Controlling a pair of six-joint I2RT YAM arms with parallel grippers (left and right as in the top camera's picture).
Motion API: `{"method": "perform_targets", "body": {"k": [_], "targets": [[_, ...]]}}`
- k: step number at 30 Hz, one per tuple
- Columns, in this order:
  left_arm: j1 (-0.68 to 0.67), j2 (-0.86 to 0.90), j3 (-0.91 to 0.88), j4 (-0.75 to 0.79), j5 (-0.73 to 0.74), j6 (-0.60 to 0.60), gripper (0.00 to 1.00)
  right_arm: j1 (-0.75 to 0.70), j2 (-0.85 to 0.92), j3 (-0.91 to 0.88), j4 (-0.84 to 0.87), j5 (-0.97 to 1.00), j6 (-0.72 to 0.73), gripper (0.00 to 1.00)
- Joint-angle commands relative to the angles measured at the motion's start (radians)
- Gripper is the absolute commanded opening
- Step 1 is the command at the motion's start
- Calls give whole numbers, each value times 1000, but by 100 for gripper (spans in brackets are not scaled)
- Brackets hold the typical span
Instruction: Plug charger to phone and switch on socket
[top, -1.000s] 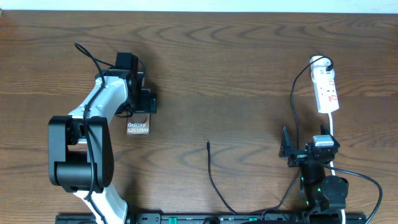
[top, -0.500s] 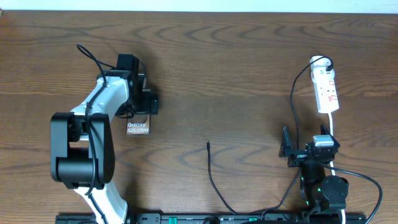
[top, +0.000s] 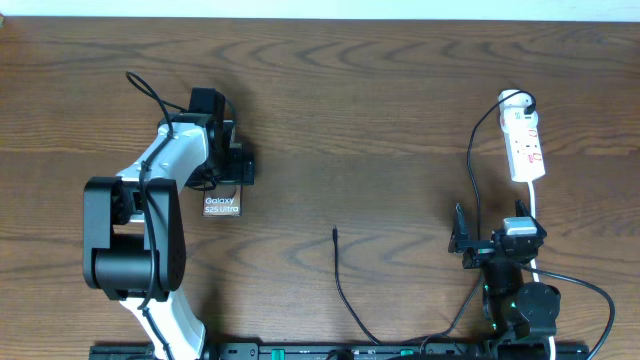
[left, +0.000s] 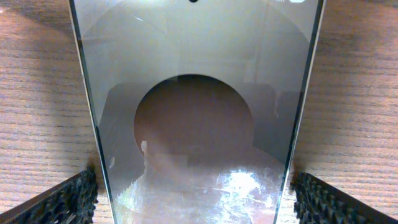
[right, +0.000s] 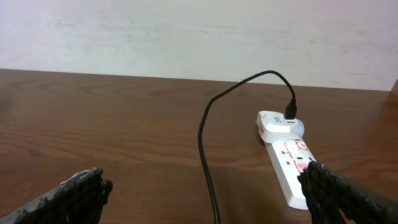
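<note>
Glossy phone (left: 199, 155), matt grainy wooden table (top: 380, 120)

Dk wood table (top: 400, 120), white wall (right: 186, 31) behind.

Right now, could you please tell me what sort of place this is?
Likely an indoor lab workbench: a wood-grain table, a plain pale wall behind it, and a phone and socket laid out.

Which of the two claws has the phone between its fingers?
The left claw: its open fingers sit either side of the phone. The right claw, also open, is far off, facing the socket.
</note>
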Motion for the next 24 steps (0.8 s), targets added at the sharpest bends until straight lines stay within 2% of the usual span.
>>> {"method": "perform_targets", "body": {"k": [1, 24], "targets": [[-2, 41, -11, -1, 14, -15, 98, 11, -6, -2, -4, 8, -12, 99], [-2, 41, -11, -29, 14, -15, 97, 11, -6, -2, -4, 8, -12, 99]]}}
